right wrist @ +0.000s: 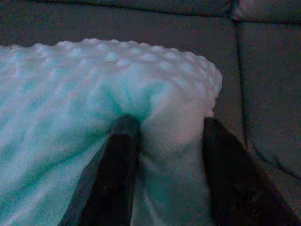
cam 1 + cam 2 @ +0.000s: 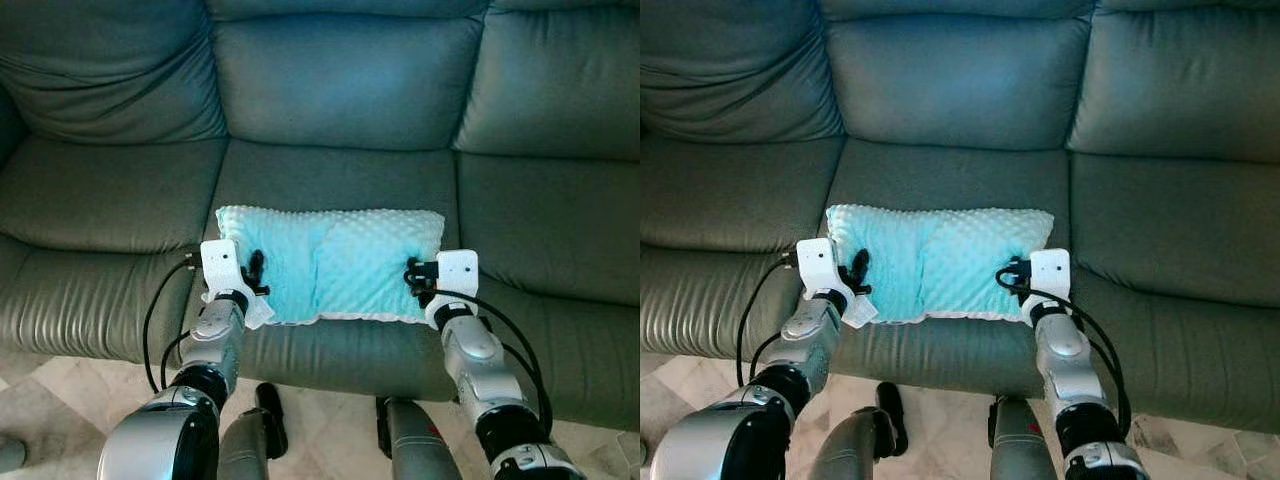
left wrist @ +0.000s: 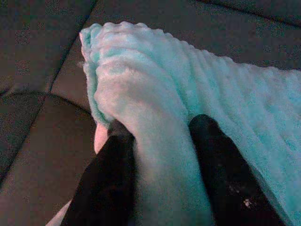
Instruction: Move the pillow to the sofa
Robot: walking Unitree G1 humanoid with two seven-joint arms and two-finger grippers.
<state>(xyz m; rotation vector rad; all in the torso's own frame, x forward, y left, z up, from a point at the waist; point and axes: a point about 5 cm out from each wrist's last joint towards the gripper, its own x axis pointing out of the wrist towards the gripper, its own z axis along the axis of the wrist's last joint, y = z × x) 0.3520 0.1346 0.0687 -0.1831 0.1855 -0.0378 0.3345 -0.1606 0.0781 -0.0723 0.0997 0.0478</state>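
Pillow (image 2: 335,265): pale turquoise, dotted plush, rectangular, with a crease down its middle; lies flat at the centre of the frame on the middle seat cushion of the sofa (image 2: 340,100), its long side parallel to the seat's front edge and its near edge close to that front edge. Sofa: dark grey-green leather, three seats, backrests across the top of the frame. Left pincer (image 2: 256,272): at the pillow's left end, lower left of centre, black fingers (image 3: 113,183) pinching a fold of the plush between them, one finger on each side of the bunched fabric. Right pincer (image 2: 415,274): at the pillow's right end, lower right of centre, fingers (image 1: 117,174) likewise clamped on a gathered fold near that corner. The pillow thus spans between the two pincers, each gripping one short end. Floor (image 2: 330,430): light marbled tile, along the bottom of the frame below the sofa's front, partly covered by the robot's silver arms.
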